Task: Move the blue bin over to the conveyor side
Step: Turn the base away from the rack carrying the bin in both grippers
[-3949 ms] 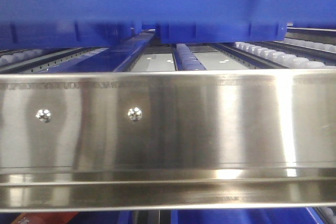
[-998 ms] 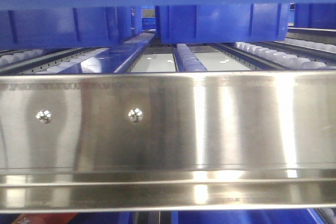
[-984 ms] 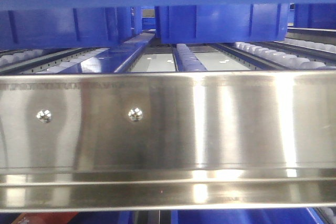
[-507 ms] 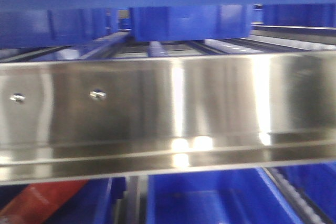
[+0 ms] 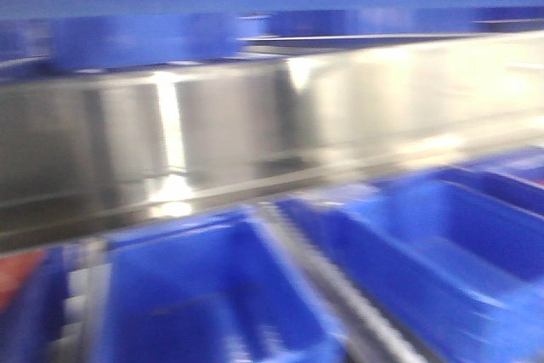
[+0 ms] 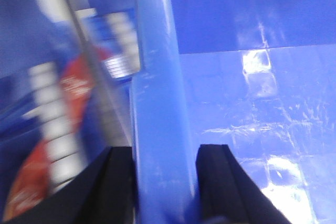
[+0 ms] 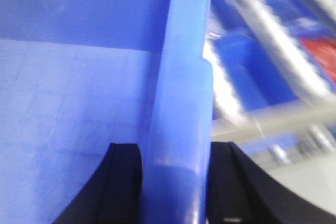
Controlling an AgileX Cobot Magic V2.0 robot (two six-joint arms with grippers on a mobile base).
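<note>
The blue bin (image 6: 157,87) is pinched by its rim between the left jaws and, likewise, the right jaws, lower centre.

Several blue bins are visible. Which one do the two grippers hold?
The blue bin whose rim is clamped by the left gripper and right gripper; the other bins sit below the steel rail.

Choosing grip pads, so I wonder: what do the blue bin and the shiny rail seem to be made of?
The blue bin looks like moulded plastic, glossy: its smooth floor shows bright glare patches. The rail is likely polished stainless steel: silvery, streaked reflections, though blurred.
</note>
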